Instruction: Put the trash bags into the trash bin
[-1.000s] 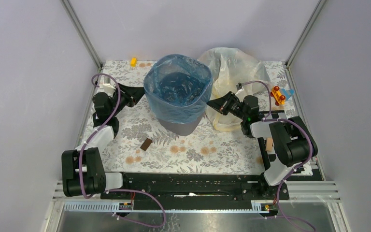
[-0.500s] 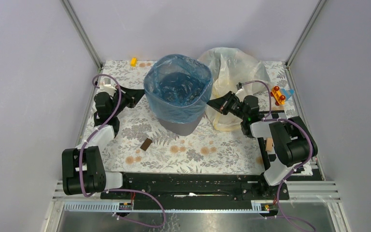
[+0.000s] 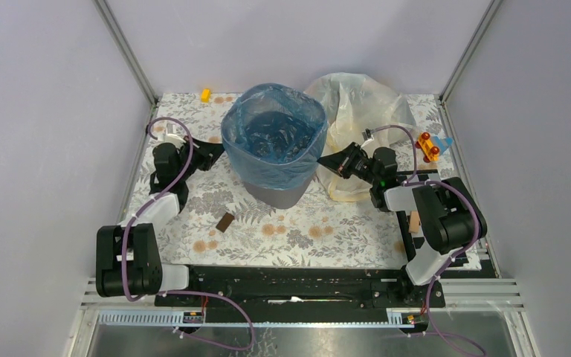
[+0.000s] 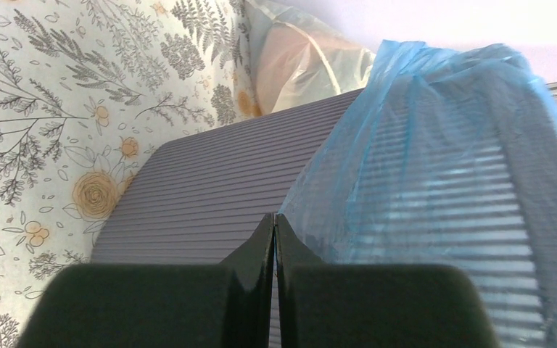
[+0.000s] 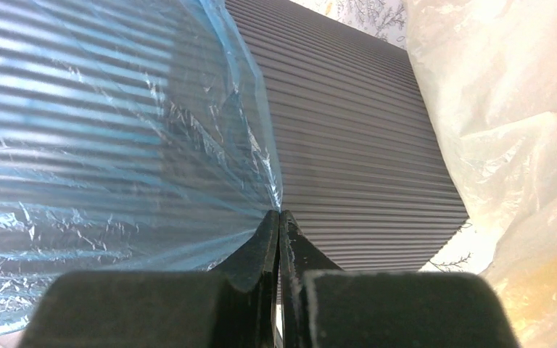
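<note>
Top external view: the trash bin [image 3: 276,195] stands upright toward the back of the floral cloth [image 3: 305,230], right between the two grippers. It's the tallest thing out there.
Bin look: dark grey, sides tapering downward, showing fine vertical ribbing up close in the wrist views.
Lining: a blue trash bag [image 3: 273,134] fills the bin, folds out over the rounded-square rim and drapes most of the outside. Only the lower grey band is bare.
Second bag: a pale yellowish bag [image 3: 357,100] sits crumpled just behind and to the right of the bin.
Left gripper [image 3: 218,142]: jaws pressed fully together at the bin's left side, with the blue hem right at the tips. I can't tell whether any film is pinched.
Right gripper [image 3: 325,159]: jaws clamped on the edge of the blue trash bag — its creases run taut straight into the tips.
Hidden: the rim lies under film, and the bin's inside is hard to read through the blue.
</note>
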`<action>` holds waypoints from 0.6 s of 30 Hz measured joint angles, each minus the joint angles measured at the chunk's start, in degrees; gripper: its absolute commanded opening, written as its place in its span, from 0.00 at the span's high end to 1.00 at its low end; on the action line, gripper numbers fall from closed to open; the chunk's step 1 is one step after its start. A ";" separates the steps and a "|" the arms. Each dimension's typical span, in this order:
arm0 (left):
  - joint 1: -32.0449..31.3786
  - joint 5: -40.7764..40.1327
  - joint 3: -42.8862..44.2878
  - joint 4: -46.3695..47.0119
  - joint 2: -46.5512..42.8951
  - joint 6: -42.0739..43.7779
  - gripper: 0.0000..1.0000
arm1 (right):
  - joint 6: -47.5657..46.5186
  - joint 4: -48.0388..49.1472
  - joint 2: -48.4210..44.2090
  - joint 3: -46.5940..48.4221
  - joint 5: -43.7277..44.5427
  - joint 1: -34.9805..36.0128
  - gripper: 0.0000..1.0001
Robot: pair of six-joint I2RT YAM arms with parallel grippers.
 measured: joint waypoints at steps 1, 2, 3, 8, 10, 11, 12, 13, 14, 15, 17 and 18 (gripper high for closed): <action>-0.28 -0.31 -0.09 -0.04 0.17 0.28 1.00 | -0.22 -0.37 0.00 0.00 0.00 0.00 0.98; -0.63 -0.66 -0.17 -0.07 0.44 0.55 1.00 | -0.44 -0.70 0.00 0.00 0.02 0.00 0.98; -1.11 -1.07 -0.26 -0.09 0.83 0.83 1.00 | -0.68 -0.98 0.00 0.00 0.02 0.00 0.97; -2.51 -2.27 -0.72 -0.42 1.57 1.79 1.00 | -1.42 -1.53 0.00 0.00 0.07 0.00 0.96; -2.56 -2.95 -1.03 -1.03 1.57 2.49 1.00 | -1.51 -1.73 -0.13 -0.02 0.15 0.00 0.97; -2.56 -3.15 -1.14 -1.25 1.57 2.69 1.00 | -1.57 -1.73 -0.22 -0.07 0.17 0.00 0.96; -2.56 -3.41 -1.25 -1.49 1.57 2.91 1.00 | -1.64 -1.79 -0.33 -0.07 0.17 0.00 0.93; -2.56 -3.63 -1.29 -1.70 1.57 3.10 1.00 | -1.66 -1.84 -0.44 -0.07 0.17 0.00 0.91; -2.56 -3.93 -1.31 -1.97 1.57 3.34 1.00 | -1.68 -1.90 -0.50 -0.07 0.17 0.00 0.90; -2.56 -4.07 -1.36 -2.01 1.57 3.54 1.00 | -1.73 -2.03 -0.52 -0.07 0.17 0.00 0.88; -2.56 -4.42 -1.60 -2.05 1.57 3.91 1.00 | -1.88 -2.23 -0.55 -0.07 0.17 0.00 0.76; -2.56 -4.46 -1.73 -2.19 1.57 4.00 1.00 | -1.97 -2.32 -0.55 -0.07 0.17 0.00 0.71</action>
